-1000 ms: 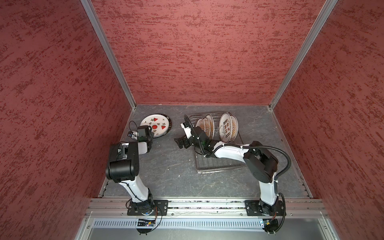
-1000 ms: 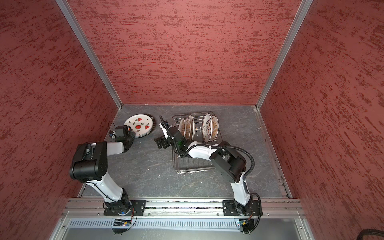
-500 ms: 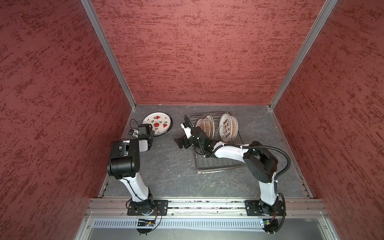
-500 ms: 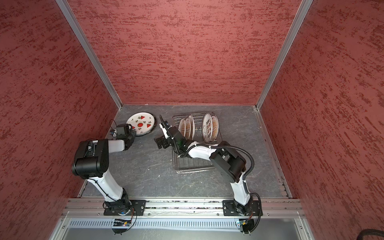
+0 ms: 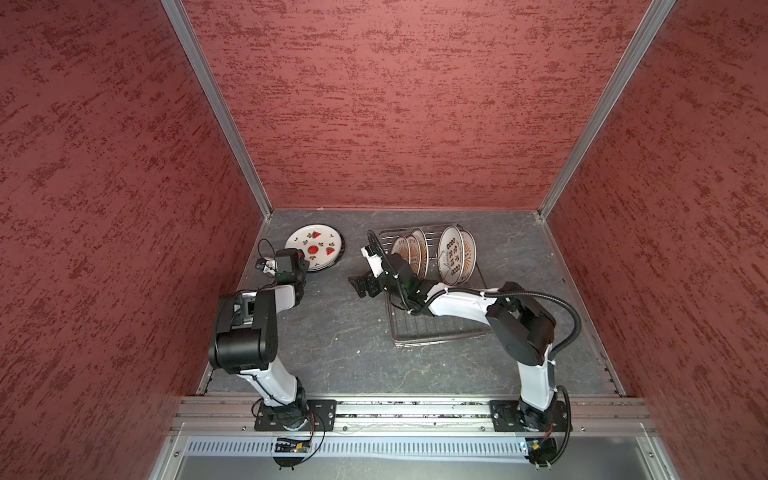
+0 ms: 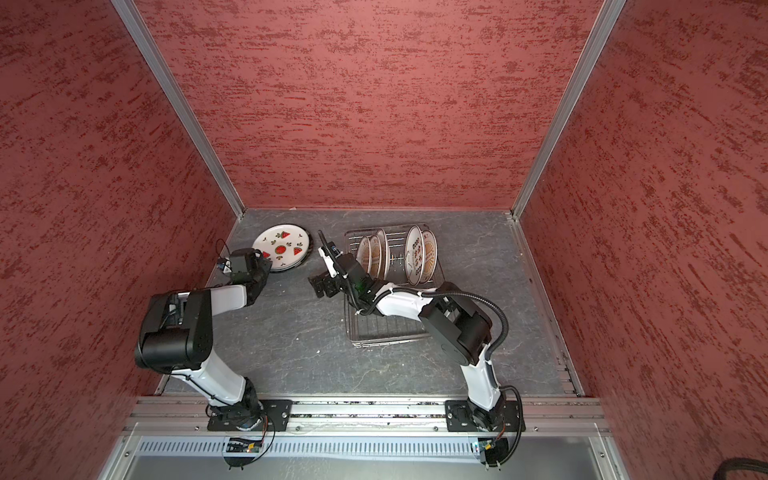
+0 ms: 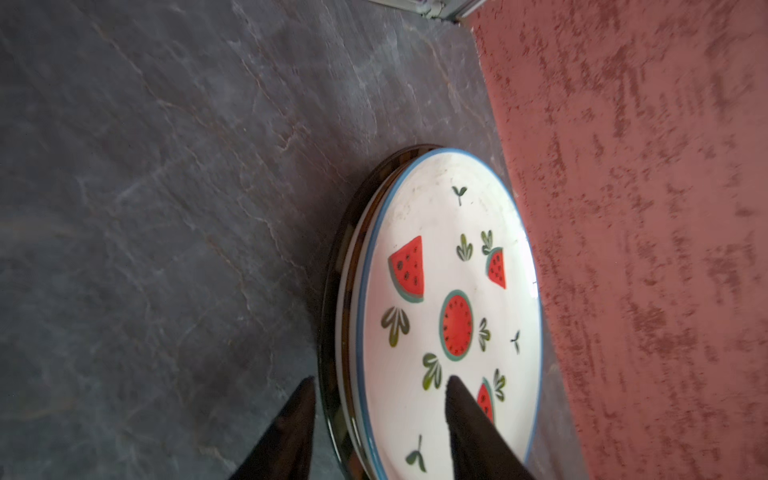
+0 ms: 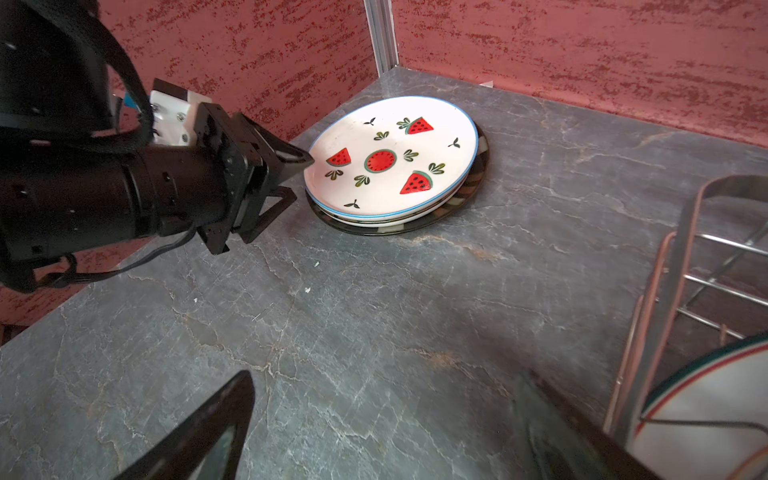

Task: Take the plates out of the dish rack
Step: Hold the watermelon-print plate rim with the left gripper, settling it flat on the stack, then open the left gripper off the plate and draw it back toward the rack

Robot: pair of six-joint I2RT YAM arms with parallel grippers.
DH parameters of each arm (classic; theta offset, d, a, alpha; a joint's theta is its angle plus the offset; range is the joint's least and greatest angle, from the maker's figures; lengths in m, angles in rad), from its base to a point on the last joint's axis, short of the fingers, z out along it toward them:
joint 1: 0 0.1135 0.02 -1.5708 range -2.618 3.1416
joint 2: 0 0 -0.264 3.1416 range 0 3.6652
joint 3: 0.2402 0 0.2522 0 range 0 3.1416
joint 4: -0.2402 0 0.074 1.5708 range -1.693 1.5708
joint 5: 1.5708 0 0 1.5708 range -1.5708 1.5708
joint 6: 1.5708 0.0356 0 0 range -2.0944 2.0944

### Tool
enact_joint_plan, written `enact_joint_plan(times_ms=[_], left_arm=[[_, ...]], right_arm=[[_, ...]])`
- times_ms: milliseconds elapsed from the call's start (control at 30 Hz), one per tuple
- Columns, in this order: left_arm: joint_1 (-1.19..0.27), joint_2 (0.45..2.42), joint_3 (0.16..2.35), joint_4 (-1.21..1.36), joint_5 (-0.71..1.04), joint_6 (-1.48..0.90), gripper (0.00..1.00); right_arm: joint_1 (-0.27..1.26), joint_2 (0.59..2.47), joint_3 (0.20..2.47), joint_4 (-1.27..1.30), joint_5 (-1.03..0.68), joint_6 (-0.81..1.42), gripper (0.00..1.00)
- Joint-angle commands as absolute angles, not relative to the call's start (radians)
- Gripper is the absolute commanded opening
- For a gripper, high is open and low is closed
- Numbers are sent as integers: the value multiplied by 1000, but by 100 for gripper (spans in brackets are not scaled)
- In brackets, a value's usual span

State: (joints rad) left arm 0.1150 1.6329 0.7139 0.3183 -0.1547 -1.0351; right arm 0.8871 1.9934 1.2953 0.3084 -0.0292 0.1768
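A white plate with red watermelon slices [image 5: 314, 248] [image 6: 281, 249] [image 7: 449, 291] [image 8: 390, 162] lies flat on a short stack of plates at the back left; the lowest is dark [image 8: 473, 187]. My left gripper [image 5: 305, 268] [image 6: 266, 270] [image 7: 380, 380] [image 8: 300, 178] is open, its fingers straddling the stack's near rim, one above the watermelon plate and one outside. The dish rack [image 5: 436, 328] [image 6: 386, 328] [image 8: 673, 270] holds several upright orange-patterned plates [image 5: 455, 253] [image 6: 374, 255]. Left of the rack, my right gripper [image 5: 360, 286] [image 6: 320, 286] [image 8: 386, 378] hangs open and empty.
The red left wall [image 7: 644, 249] runs close beside the plate stack, with a metal corner post [image 8: 380, 37] behind it. Bare grey stone tabletop [image 5: 332, 332] lies between the stack and the rack. The right arm's forearm crosses over the rack's front half.
The watermelon plate has settled flat onto the stack and my left gripper's jaws have widened off it. The right arm has not moved.
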Motion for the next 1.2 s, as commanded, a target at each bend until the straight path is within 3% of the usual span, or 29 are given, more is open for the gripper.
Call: enact_joint_plan(times_ms=[0,133,267,600,867,1167], left_arm=[[108,1565,673,352,-200,-1021,65],[101,1465,611,381,-200,-1000,87],[89,1342,556,396,-152,-953,99],[22,932,395,374,-57,-839,99],[-6,663,384,278,255,-693,99],[-194,538,317,379,391,-658,99]], right_arm=[[907,1944,1298,313,-69,100,97],[931,1896,1289,300,-30,47,99],[936,1820,1244,320,-17,51,99],[951,1565,1039,388,108,70,99],[946,1312,833,420,217,83,99],[874,1094,715,355,240,124,99]])
